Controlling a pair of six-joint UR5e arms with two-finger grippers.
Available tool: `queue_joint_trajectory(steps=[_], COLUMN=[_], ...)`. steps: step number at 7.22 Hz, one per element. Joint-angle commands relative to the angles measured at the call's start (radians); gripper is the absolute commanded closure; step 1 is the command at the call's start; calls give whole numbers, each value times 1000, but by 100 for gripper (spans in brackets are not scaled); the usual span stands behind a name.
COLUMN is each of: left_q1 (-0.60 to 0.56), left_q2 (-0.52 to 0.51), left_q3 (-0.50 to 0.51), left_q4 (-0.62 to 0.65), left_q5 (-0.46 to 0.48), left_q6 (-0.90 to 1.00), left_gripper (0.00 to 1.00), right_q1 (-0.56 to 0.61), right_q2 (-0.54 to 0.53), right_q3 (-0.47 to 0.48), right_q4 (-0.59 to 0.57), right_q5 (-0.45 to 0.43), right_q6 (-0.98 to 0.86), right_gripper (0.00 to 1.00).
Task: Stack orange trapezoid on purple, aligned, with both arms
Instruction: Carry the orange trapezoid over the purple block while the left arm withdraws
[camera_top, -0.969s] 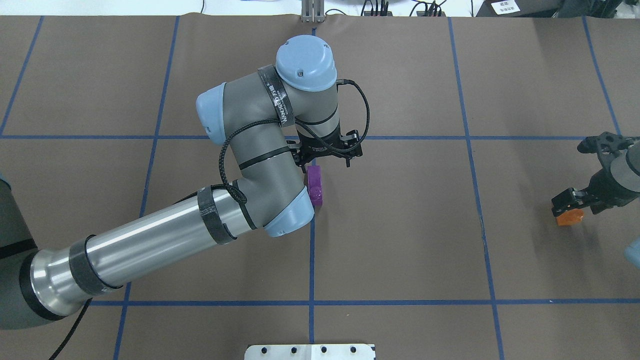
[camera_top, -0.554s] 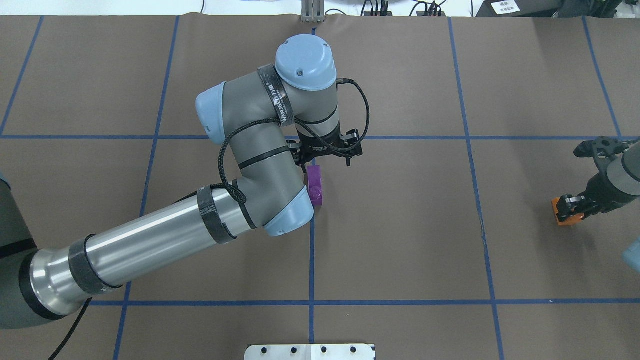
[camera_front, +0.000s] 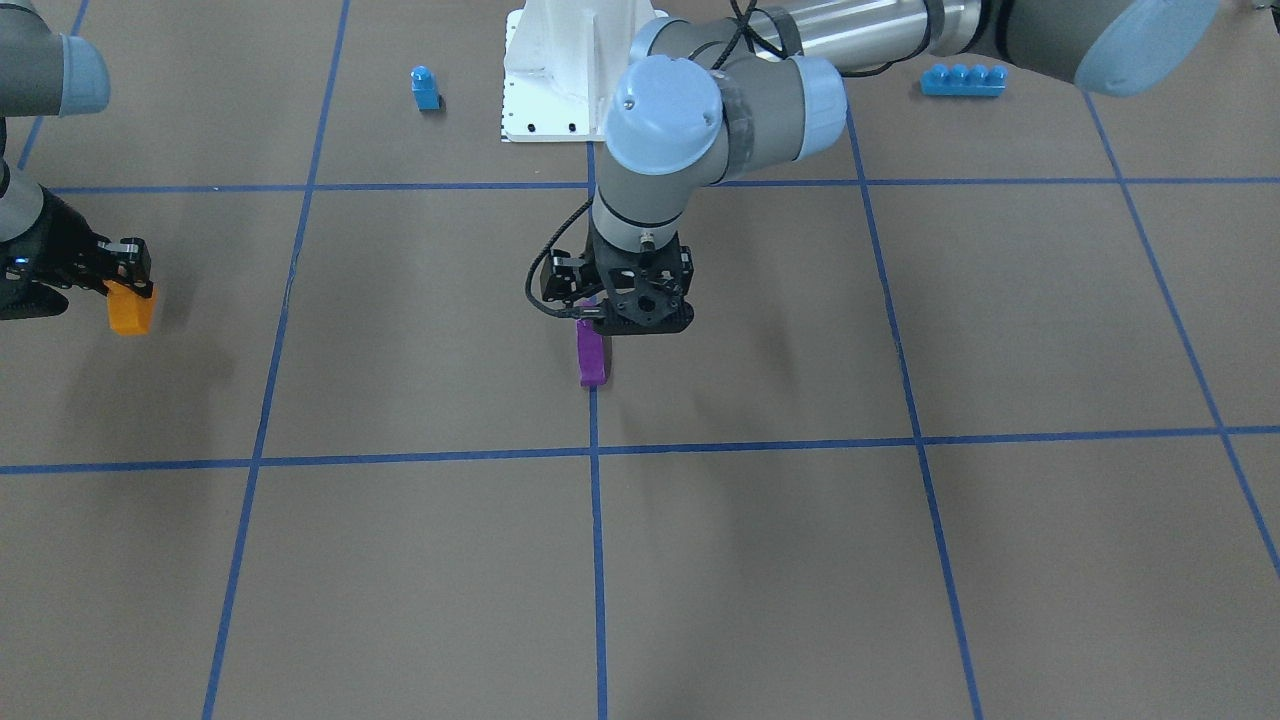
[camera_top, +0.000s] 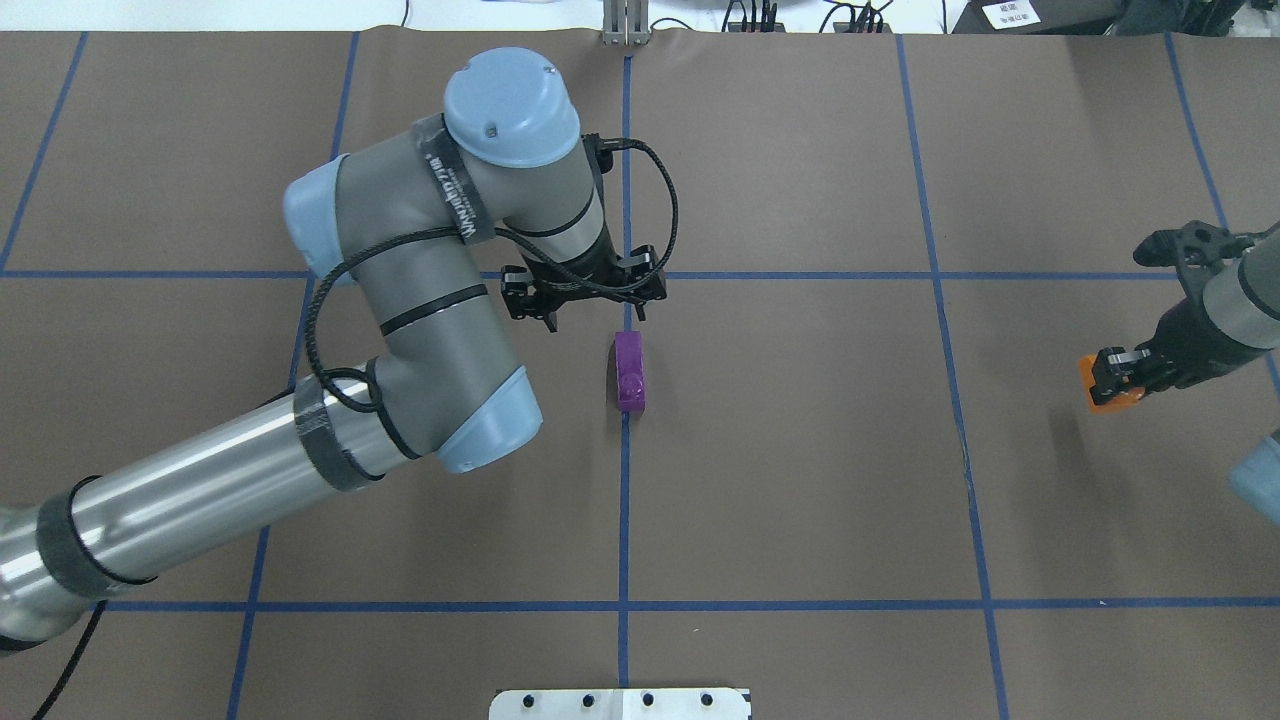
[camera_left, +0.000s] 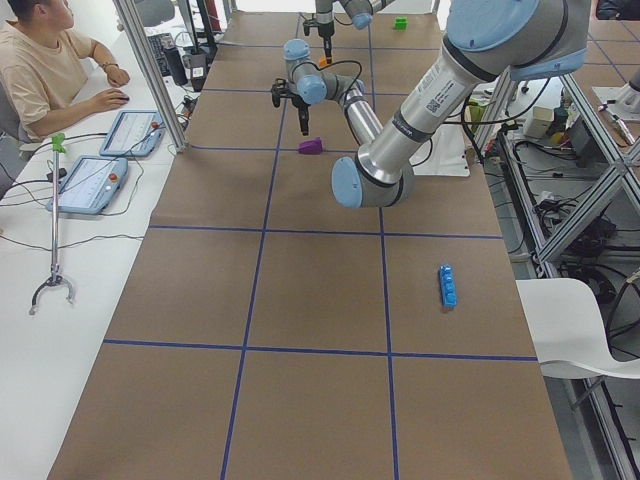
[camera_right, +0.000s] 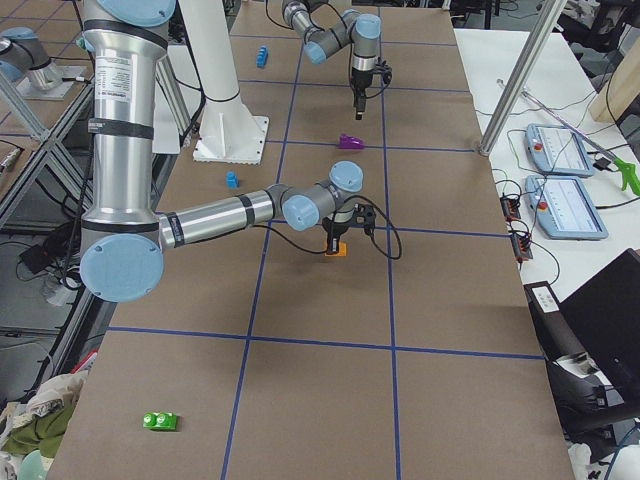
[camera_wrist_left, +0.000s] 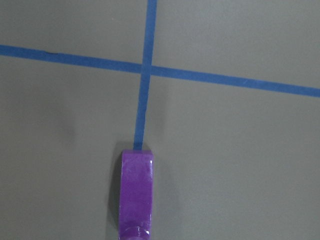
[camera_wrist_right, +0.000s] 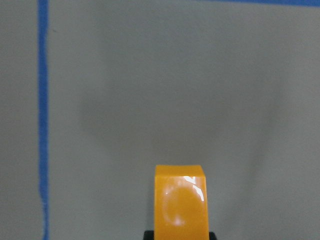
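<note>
- Facing the robot, we see the left gripper (camera_front: 620, 312) hanging over the table (camera_front: 800, 560), jaws spread and holding nothing. The purple (camera_front: 592, 357) lies just under it in this view, on a blue tape line (camera_front: 598, 560). At the view's left edge the right gripper (camera_front: 122, 272) is clamped on the orange trapezoid (camera_front: 131, 312), well apart from the purple.
- From overhead, we find the purple (camera_top: 629, 372) lying free along the central tape line. The left gripper (camera_top: 590, 312) is near its far end and not touching it. The orange trapezoid (camera_top: 1102, 395) sits in the right gripper's (camera_top: 1118, 372) grasp near the right edge.
- From the table's left end, the purple (camera_left: 311, 146) rests on the table near the left gripper (camera_left: 303, 120). A long blue brick (camera_left: 448, 285) lies closer to the camera.
- From the right end, the orange trapezoid (camera_right: 339, 249) shows under the right gripper (camera_right: 338, 234). We cannot tell whether it touches the table.
- The left wrist camera shows the purple (camera_wrist_left: 136, 195) at the bottom edge, its end on the tape line.
- The right wrist camera shows the orange trapezoid (camera_wrist_right: 181, 200) low in the view, with black gripper parts at either side of its base.
</note>
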Motion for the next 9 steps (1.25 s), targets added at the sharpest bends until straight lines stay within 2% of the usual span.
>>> queue_joint_trajectory(steps=[1,2,3,4,5,9], left_q1=[-23,-43,-64,-67,-67,-67], left_q2=[202,326,404,428,433,445], left_q3=[-172,-263,-312,-328,-328,-326], left_q4=[2,-1,-1,-2,-2,-1], left_q5=[0,3,2,3,3,8], left_q6=[125,239,300,306,308,311], left_gripper=[0,0,0,0,0,0], right_q1=[-117,-240,-320,-387,-420,-437], right_q2=[221,353,517,721,822,839], right_q3=[12,0,-55,-200,-292,-327], right_q4=[-29,-48,-101,-117,-131,-131], right_q5=[-52,-142,-194,-252,-267,-304], right_q6=[294,458,556,605,636,637], right_gripper=[100,100,100,100,100,100])
